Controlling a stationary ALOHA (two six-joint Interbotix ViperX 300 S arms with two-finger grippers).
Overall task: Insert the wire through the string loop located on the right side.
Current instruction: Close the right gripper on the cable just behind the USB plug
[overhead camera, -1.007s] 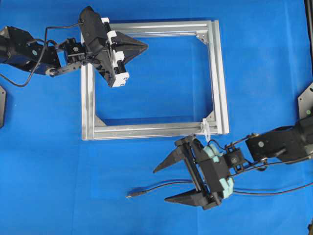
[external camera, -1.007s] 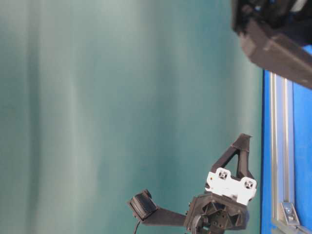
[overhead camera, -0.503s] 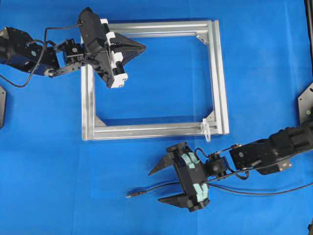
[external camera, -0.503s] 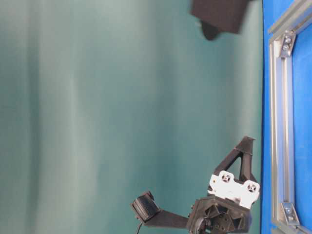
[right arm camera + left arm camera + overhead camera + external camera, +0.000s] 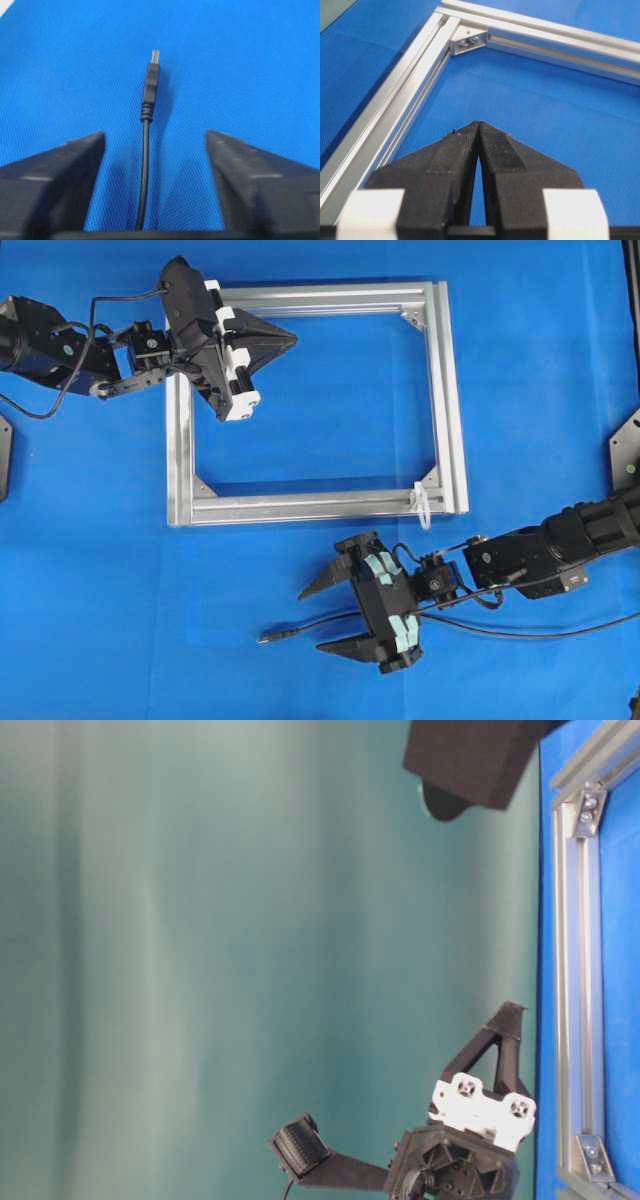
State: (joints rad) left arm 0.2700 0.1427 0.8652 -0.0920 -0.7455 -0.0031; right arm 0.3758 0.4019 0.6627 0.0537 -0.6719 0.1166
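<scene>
Right gripper [image 5: 312, 619] at lower centre, jaws apart straddling the thin black wire [image 5: 310, 626] on the blue mat without touching it, plug tip pointing left; left gripper [image 5: 292, 337] shut and empty at upper left; white string loop [image 5: 423, 505] on the silver aluminium frame's [image 5: 300, 508] lower-right corner.

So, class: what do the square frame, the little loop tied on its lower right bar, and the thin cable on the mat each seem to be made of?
The frame: silver metal, probably aluminium, with a satin sheen and slotted bars.
The string loop: white, perhaps plastic tie or cord; too small to tell.
The wire: smooth black, likely rubbery plastic sheath, with a moulded plug and a small metal tip.
</scene>
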